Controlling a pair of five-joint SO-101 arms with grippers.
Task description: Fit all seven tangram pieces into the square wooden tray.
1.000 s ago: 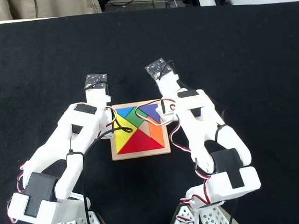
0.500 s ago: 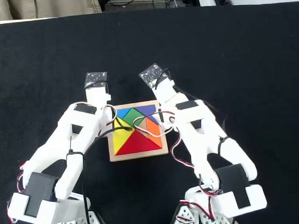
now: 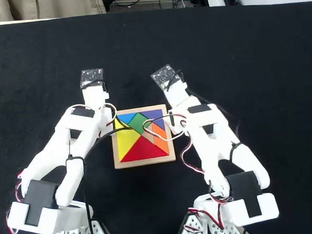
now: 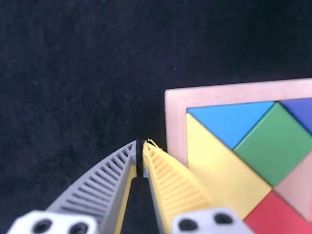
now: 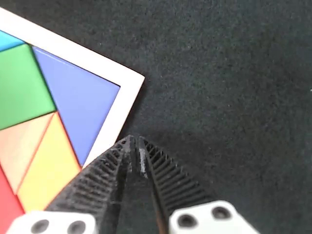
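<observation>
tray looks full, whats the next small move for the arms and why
Probably just lift both arms clear. The left pincer and right pincer are shut and empty, each beside the rim of the wooden tray. The tangram pieces seem to fill it with no gap showing, so nothing appears left to place.

The white plastic left arm (image 3: 69, 146) at eight o'clock and the white plastic right arm (image 3: 214, 140) at four are carrying black servo blocks (image 3: 39, 197) and trailing red, white and black cables (image 3: 182, 147). The left gripper (image 4: 141, 146) is showing a grey ribbed finger (image 4: 105, 180) and a yellow ribbed finger (image 4: 170, 185); the right gripper (image 5: 132, 141) is showing black ribbed fingers (image 5: 92, 180).
</observation>
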